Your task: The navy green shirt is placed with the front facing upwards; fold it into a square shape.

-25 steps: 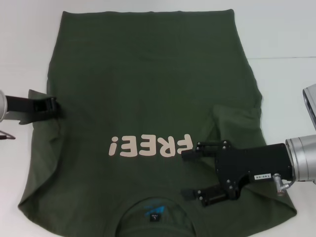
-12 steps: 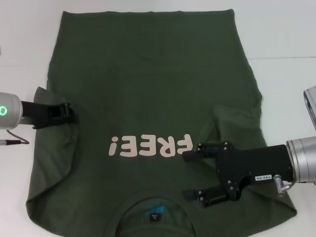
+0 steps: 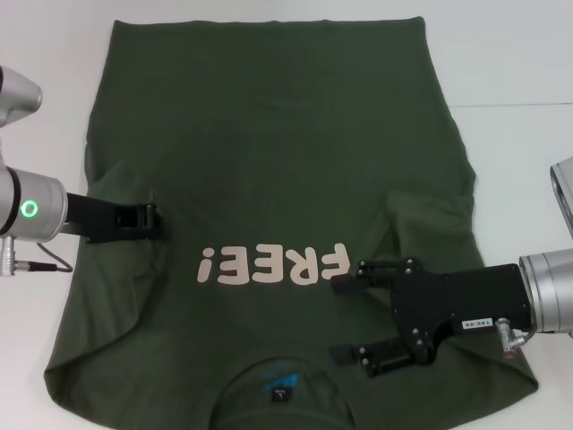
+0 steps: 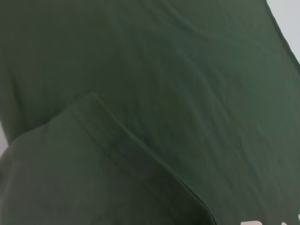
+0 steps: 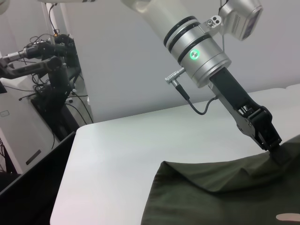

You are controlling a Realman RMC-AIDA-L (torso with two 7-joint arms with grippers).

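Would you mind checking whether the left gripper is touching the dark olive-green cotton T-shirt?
Touching. The right wrist view shows the left gripper pinching a raised fold of the dark olive-green cotton T-shirt, fabric lifted to its tip.

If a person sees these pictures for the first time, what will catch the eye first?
The big green shirt fills the white table, its pink FREE! print at the middle. The left gripper pinches the shirt's left sleeve over the body, and the open right gripper hovers beside the print near the collar.
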